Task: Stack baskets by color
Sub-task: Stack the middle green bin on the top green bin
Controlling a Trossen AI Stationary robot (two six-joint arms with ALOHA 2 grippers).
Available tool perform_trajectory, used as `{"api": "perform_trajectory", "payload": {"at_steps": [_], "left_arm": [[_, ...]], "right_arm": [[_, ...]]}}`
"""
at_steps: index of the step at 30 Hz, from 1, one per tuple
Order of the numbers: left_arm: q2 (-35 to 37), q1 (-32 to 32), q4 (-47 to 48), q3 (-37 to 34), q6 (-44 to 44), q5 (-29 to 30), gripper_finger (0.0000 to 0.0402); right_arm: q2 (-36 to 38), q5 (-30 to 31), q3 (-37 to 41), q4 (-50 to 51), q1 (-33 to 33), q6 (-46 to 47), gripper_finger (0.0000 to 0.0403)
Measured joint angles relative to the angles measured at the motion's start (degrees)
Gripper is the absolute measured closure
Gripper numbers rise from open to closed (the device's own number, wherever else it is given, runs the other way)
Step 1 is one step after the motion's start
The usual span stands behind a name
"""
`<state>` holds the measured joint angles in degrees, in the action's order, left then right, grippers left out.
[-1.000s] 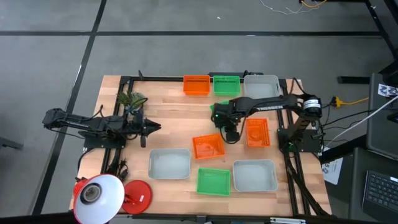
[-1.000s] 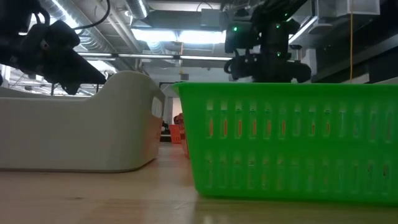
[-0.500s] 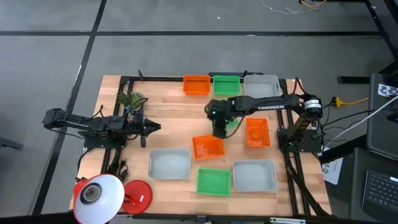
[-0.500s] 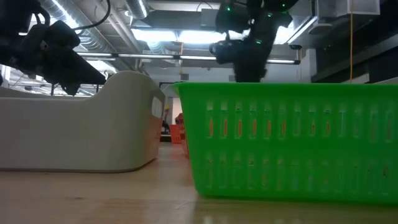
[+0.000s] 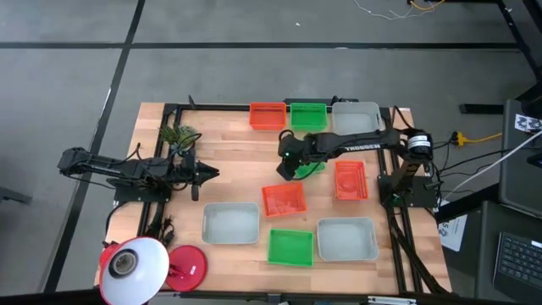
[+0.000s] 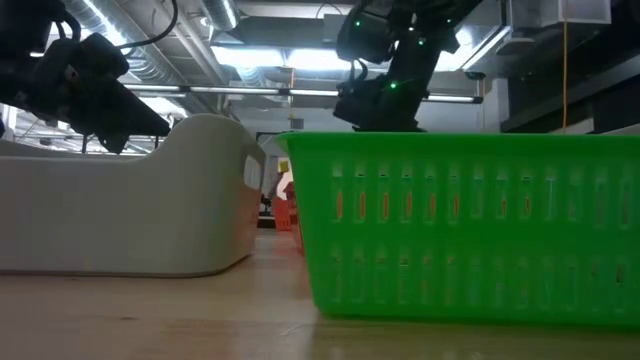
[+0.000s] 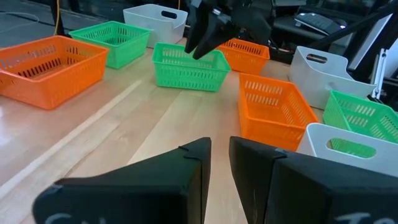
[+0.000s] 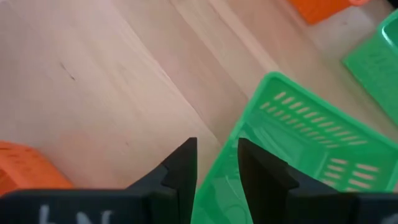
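At table centre, the right gripper (image 5: 289, 167) straddles a green basket's (image 7: 184, 67) nine-o'clock wall, fingers narrowly apart, poised to lift it for stacking.

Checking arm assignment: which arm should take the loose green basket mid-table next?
Right. The right gripper hangs directly over the green basket in mid-table, its rim between the open fingers in the wrist view. The left gripper waits near the table's left side, well clear of any basket.
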<state>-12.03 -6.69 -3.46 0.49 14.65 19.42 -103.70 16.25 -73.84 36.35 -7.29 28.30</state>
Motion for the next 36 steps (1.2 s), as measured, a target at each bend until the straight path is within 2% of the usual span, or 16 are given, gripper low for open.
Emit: {"api": "perform_trajectory", "payload": {"at_steps": [17, 21, 23, 25, 28, 31, 36], "left_arm": [[-0.01, 0.01, 0.04, 0.0, 0.15, 0.0, 0.035], [-0.02, 0.01, 0.04, 0.0, 0.14, 0.0, 0.035], [0.0, 0.01, 0.04, 0.0, 0.14, -0.01, 0.035], [0.0, 0.01, 0.04, 0.0, 0.14, 0.0, 0.035], [-0.02, 0.01, 0.04, 0.0, 0.14, 0.0, 0.035], [-0.02, 0.01, 0.06, 0.0, 0.14, -0.02, 0.035], [0.0, 0.01, 0.06, 0.0, -1.74, 0.0, 0.035]], "right_arm": [[-7.79, -0.08, 0.07, 0.44, -0.04, -0.34, 0.0289], [-7.87, -3.11, 0.07, 0.41, 0.04, -2.12, 0.0328], [-7.87, -3.54, 0.07, 0.4, 0.43, -4.1, 0.0371], [-7.87, -3.47, 0.03, 0.42, 1.13, -6.83, 0.0393], [-7.93, -3.94, -1.5, 1.4, 2.22, -11.33, 0.0399], [-7.15, -4.04, -5.3, 4.39, 3.25, -19.84, 0.04], [-4.75, -0.33, -15.09, 15.74, 3.86, -34.98, 0.0401]]}}
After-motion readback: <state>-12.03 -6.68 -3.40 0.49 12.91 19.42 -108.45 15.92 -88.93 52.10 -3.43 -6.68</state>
